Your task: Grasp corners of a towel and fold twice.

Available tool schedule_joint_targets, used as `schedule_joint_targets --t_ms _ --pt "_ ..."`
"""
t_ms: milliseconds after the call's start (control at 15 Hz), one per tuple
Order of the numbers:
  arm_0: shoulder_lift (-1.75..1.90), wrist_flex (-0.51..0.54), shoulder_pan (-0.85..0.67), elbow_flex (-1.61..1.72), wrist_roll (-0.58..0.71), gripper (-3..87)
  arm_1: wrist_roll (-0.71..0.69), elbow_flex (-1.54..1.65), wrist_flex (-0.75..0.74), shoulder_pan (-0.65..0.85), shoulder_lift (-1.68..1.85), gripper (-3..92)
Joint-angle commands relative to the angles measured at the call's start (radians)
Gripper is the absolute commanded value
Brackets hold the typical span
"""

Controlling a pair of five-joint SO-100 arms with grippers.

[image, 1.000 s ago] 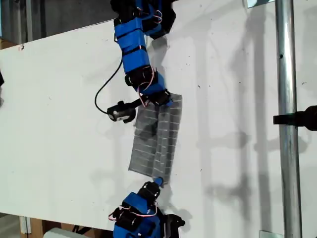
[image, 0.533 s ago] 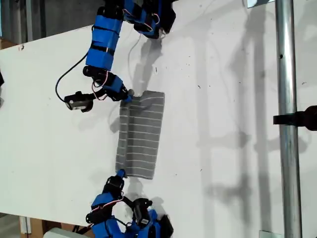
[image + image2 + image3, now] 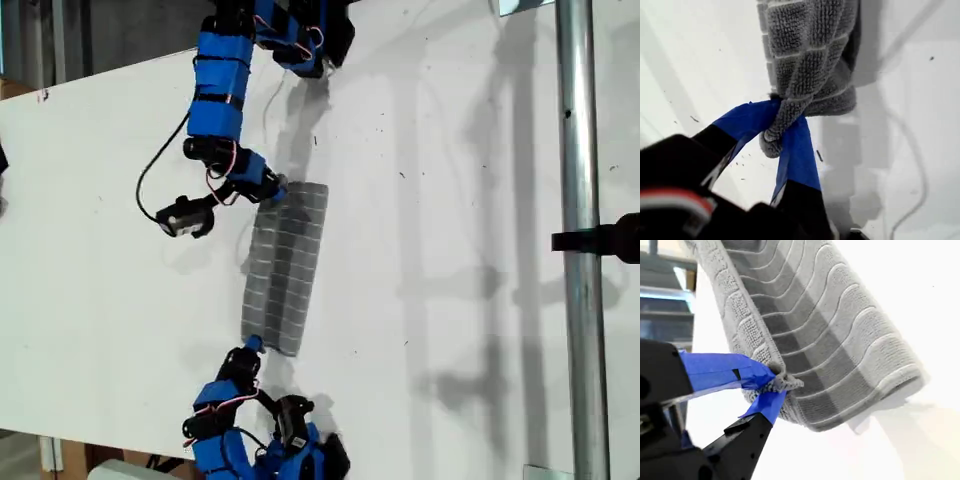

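Observation:
The grey striped towel hangs as a narrow doubled strip between two blue arms in the exterior view. My first gripper, on the arm at the exterior view's top, is shut on a bunched corner of the towel. A cable's shadow lies behind it. My second gripper, on the arm at the exterior view's bottom, is shut on the opposite end's corner. From there the towel runs away in wavy folds. The remaining corners hang free in view.
The white table spreads wide around the towel. A metal pole with a black clamp stands at the exterior view's right. A black cable loops beside the first arm.
Both grippers carried the towel toward the exterior view's left, then back a little to the right. The towel has drawn in from a flat wide panel to a narrower, sagging strip.

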Motion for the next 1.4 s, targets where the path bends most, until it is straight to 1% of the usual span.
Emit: schedule_joint_targets --t_ms 0,133,333,467,533,600,667,733,933,1067,1200,1267,1333 --pt "0.021 -0.032 0.032 0.083 -0.064 -2.9 0.089 0.006 -0.040 -0.087 -0.071 -0.2" --pt "0.034 -0.054 0.054 0.163 -0.124 -2.9 0.140 0.008 -0.074 -0.115 -0.172 -0.2" --pt "0.061 -0.057 0.083 0.219 -0.189 -2.8 0.160 0.005 -0.117 -0.132 -0.255 -0.2" --pt "0.052 -0.089 0.064 0.272 -0.209 -1.8 0.164 0.003 -0.118 -0.130 -0.298 -0.2" --pt "0.046 -0.100 0.051 0.296 -0.221 3.6 0.172 0.003 -0.110 -0.126 -0.316 4.3" --pt "0.046 -0.098 0.046 0.305 -0.232 10.8 0.179 0.005 -0.106 -0.126 -0.325 20.4" --pt "0.046 -0.080 0.043 0.302 -0.250 16.8 0.186 0.005 -0.094 -0.132 -0.328 31.9" --pt "0.055 -0.040 0.046 0.281 -0.264 16.6 0.199 0.002 -0.063 -0.138 -0.318 32.7" --pt "0.190 0.164 0.129 0.144 -0.319 16.4 0.239 0.012 0.064 -0.153 -0.169 34.1" --pt "0.411 0.270 0.199 0.091 -0.360 15.9 0.264 0.034 0.141 -0.155 -0.012 35.0" --pt "0.614 0.354 0.245 0.110 -0.400 15.3 0.316 0.081 0.181 -0.163 0.120 37.0" --pt "0.704 0.344 0.288 0.166 -0.414 14.8 0.374 0.133 0.179 -0.166 0.179 37.7" --pt "0.790 0.285 0.357 0.222 -0.436 14.0 0.449 0.215 0.158 -0.169 0.239 38.9"
